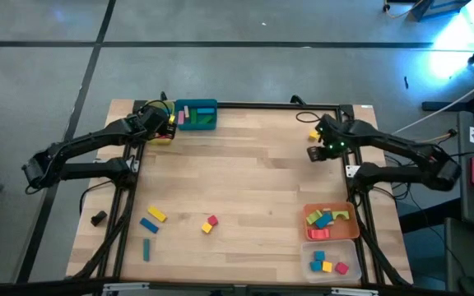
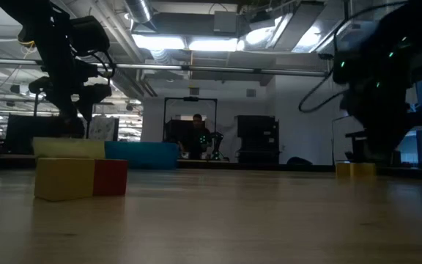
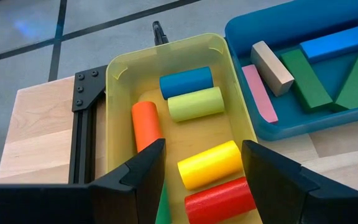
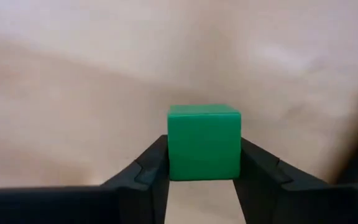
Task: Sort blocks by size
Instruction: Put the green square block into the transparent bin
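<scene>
My left gripper [image 1: 164,127] hangs open over the yellow tray [image 3: 118,74] at the table's far left. The tray holds several cylinders: blue [image 3: 186,82], lime [image 3: 196,103], orange [image 3: 145,124], yellow [image 3: 209,164] and red [image 3: 219,200]. The teal tray [image 1: 197,105] beside it holds bars and a wedge. My right gripper [image 1: 319,150] is at the far right, shut on a green cube [image 4: 204,140]. A yellow block [image 1: 313,134] lies just beyond it. Loose blocks lie on the near left of the table: yellow [image 1: 156,215], blue [image 1: 148,224], a teal bar [image 1: 146,249], and a red and a yellow cube [image 1: 211,224]. My right gripper pinches the green cube by two opposite side faces [image 4: 171,152] between its two fingers. The cube sits square between the fingertips [image 4: 154,155], two of its faces showing. It is clear of the table.
An orange tray [image 1: 354,224] with several blocks and a clear tray [image 1: 309,267] with small cubes stand at the near right. A small black object [image 1: 99,218] lies on the table near its left edge. The middle of the table is bare wood [image 1: 245,173].
</scene>
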Robot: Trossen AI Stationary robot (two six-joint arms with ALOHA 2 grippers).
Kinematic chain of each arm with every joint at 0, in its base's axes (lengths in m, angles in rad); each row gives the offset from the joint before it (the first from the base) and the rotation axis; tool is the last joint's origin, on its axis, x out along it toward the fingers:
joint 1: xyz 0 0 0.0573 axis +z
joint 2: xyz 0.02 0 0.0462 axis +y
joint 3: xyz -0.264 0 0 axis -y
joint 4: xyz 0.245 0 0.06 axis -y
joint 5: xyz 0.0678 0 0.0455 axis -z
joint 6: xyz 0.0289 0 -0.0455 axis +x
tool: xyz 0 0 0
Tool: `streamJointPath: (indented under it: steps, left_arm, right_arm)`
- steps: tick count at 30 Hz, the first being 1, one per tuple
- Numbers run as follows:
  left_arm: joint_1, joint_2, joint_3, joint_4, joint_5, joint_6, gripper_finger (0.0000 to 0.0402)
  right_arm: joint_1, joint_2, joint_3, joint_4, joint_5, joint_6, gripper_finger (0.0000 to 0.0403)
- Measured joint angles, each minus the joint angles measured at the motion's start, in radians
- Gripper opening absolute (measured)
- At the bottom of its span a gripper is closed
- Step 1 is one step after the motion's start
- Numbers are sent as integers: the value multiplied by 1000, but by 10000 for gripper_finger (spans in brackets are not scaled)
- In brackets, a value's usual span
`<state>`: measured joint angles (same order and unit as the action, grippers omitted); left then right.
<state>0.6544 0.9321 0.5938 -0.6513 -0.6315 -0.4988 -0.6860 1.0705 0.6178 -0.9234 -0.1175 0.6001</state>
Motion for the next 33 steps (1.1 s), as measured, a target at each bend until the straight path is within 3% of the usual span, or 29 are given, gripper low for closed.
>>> streamJointPath:
  steps: [4, 9, 18, 26, 33]
  left_arm:
    - [0, 0, 0, 0, 0, 0, 196]
    - [0, 0, 0, 0, 0, 0, 196]
    - [0, 0, 0, 0, 4, -25, 196]
    - [0, 0, 0, 0, 26, -26, 196]
    - [0, 0, 0, 0, 26, -26, 196]
  right_arm:
    - [101, -114, 0, 8, -147, 103, 141]
    - [313, -230, 0, 62, -179, 314, 141]
    - [784, -257, 1, 355, -27, 605, 142]
    - [1176, -191, 2, 411, 132, 902, 142]
    - [1414, -101, 60, 452, 213, 1105, 142]
